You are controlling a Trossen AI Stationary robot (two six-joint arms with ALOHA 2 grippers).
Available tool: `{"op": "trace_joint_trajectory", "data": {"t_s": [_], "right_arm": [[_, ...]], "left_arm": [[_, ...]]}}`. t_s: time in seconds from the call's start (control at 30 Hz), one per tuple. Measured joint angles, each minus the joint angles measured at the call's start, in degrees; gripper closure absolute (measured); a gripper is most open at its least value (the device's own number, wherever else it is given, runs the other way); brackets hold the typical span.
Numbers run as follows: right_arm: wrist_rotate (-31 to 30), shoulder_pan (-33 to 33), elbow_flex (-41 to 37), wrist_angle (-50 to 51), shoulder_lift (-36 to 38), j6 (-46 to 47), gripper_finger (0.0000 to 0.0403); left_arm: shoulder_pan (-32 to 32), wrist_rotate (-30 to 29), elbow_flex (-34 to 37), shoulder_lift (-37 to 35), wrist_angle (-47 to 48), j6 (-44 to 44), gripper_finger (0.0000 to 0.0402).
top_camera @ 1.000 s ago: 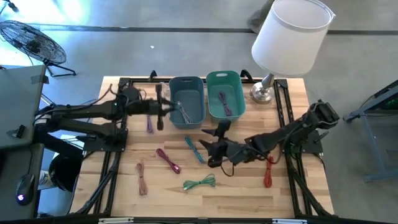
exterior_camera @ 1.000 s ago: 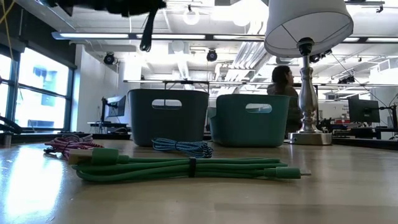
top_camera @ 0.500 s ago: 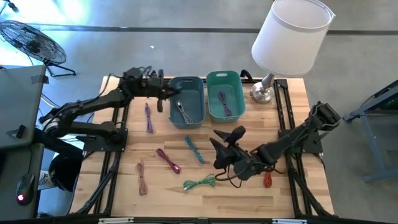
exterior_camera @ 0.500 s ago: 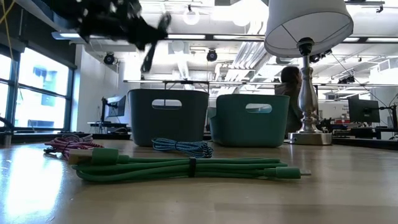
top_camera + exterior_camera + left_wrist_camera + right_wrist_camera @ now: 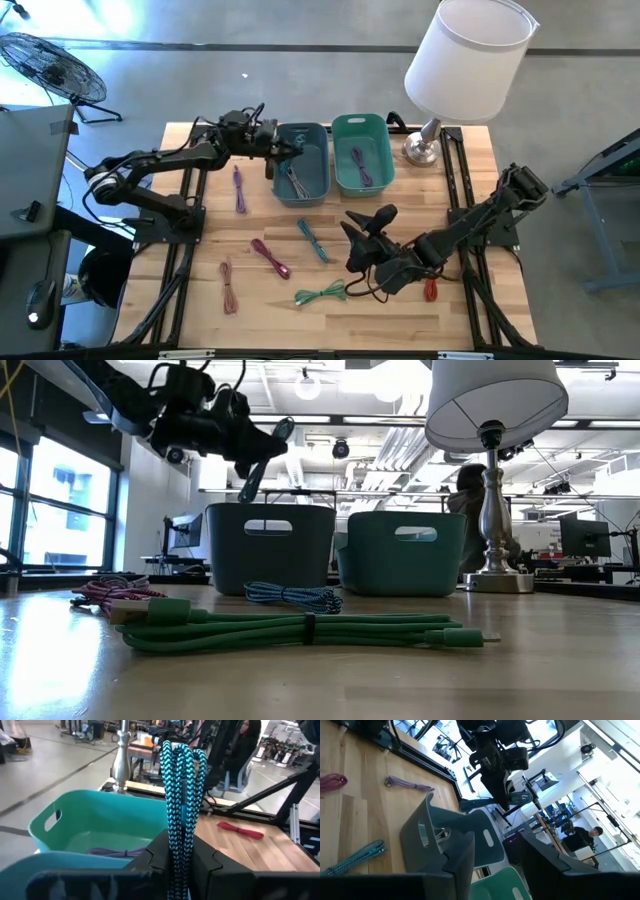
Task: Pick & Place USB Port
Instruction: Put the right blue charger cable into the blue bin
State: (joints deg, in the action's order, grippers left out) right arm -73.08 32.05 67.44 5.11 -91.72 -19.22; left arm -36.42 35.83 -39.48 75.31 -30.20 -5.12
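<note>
Table [image 5: 470, 300]: two bins [image 5: 300, 160], one lamp [image 5: 466, 60]

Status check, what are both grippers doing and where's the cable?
Left gripper shut on blue braided cable, over the grey-blue bin. Right gripper open, empty, above the table near the green cable. Nothing blocking the bin.

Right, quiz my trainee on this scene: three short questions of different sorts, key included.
1. Multiple choice: what does the left end effector grip? A) a red cable B) the blue braided cable C) a spoon
2. True or false: the right end effector holds a cable.
3. Fill in: the teal bin stands between the blue-grey bin and the ____.
Key: 1 B; 2 false, it is open and holds nothing; 3 lamp.
</note>
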Motion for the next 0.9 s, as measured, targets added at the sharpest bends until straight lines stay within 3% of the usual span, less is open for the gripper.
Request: {"op": "trace_joint_trajectory", "data": {"t_s": [0.17,0.57,0.9], "right_arm": [[0.18,0.48,0.0,0.26,0.0,0.0,0.0258],[0.4,0.74,0.0,0.25,0.0,0.98,0.0256],[0.96,0.74,0.0,0.42,0.0,1.18,0.0253]], "left_arm": [[0.04,2.95,0.0,-0.02,0.09,-0.34,0.0347],[0.02,2.51,0.0,-0.02,-0.19,1.05,0.0342],[0.02,2.17,0.0,-0.02,-0.2,8.39,0.0341]]}}
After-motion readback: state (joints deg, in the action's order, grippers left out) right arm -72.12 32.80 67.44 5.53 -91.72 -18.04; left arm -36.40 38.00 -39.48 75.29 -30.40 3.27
